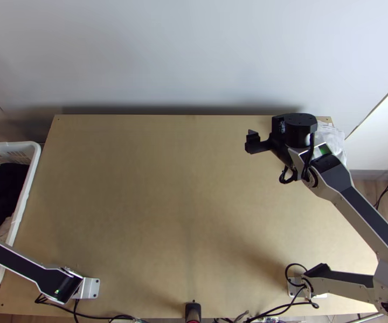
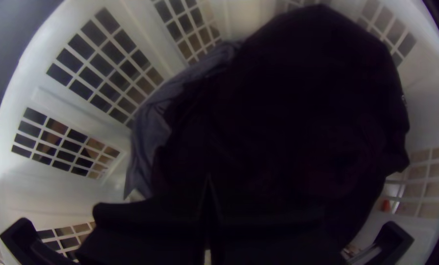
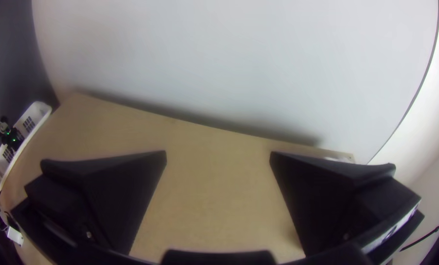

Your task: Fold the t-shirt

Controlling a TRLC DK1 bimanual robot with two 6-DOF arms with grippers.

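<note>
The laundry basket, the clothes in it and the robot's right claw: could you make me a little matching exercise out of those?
1. Basket
2. Dark cloth
3. Grey-blue cloth
4. Right gripper

A. Peeking out at the edge of a darker piece
B. Fingers apart, above the table
C. White, with grid openings
D. Bunched, the biggest piece visible inside the basket

Pairs: 1-C, 2-D, 3-A, 4-B

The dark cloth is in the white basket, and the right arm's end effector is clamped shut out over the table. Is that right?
Not quite: the right arm's end effector is open, its fingers wide apart, as the right wrist view shows. It is out over the table, and the dark cloth is in the white basket.
</note>
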